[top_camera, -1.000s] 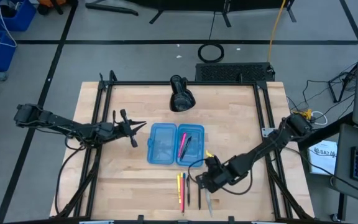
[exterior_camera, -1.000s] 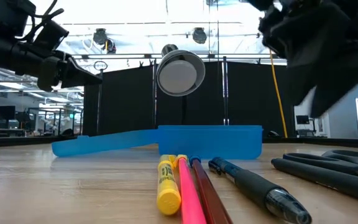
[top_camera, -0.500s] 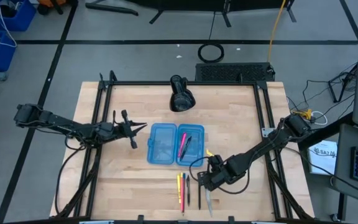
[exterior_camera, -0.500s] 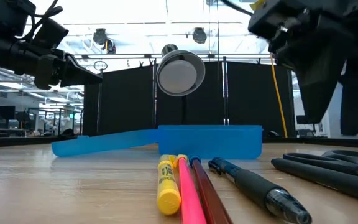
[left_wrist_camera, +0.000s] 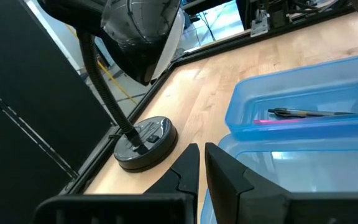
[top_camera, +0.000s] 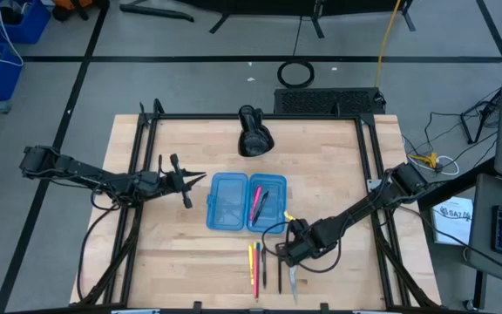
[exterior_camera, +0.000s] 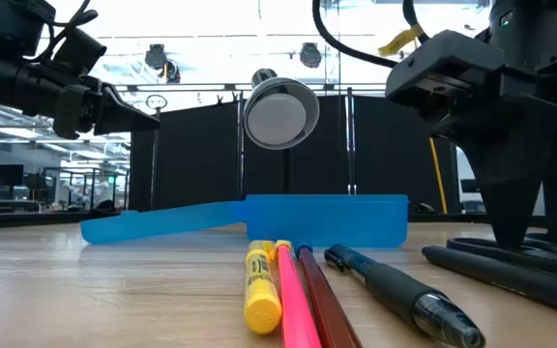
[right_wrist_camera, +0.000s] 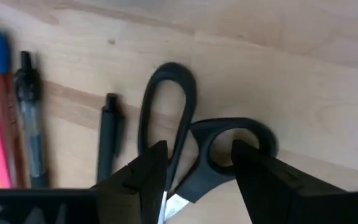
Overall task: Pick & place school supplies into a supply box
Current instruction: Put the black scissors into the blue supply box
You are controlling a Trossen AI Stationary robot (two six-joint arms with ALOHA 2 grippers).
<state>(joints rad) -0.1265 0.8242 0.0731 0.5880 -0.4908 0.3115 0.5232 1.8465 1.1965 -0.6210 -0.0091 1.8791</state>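
The open blue supply box (top_camera: 245,202) lies flat mid-table; its right half holds a pink pen and a black pen (left_wrist_camera: 303,114). Nearer the table's near edge lie yellow, pink and red pens (top_camera: 254,260) and two black pens (top_camera: 271,266), side by side on the wood. The black-handled scissors (right_wrist_camera: 191,134) lie to their right. My right gripper (right_wrist_camera: 199,158) is open, low over the scissors' handles, one finger on either side of them; its fingertips (exterior_camera: 511,227) reach down to the table. My left gripper (top_camera: 194,179) is shut and hovers left of the box.
A black lamp-like object (top_camera: 253,133) stands on its round base (left_wrist_camera: 143,142) beyond the box, near the far edge. Black frame rails (top_camera: 138,201) run along the table's left and right sides. Bare wood shows to the left of the box and at the near left.
My right gripper has come down from above onto the scissors' handles, shifting a little toward the table's right, and now stands at table height. The pens, scissors and box have stayed where they were.
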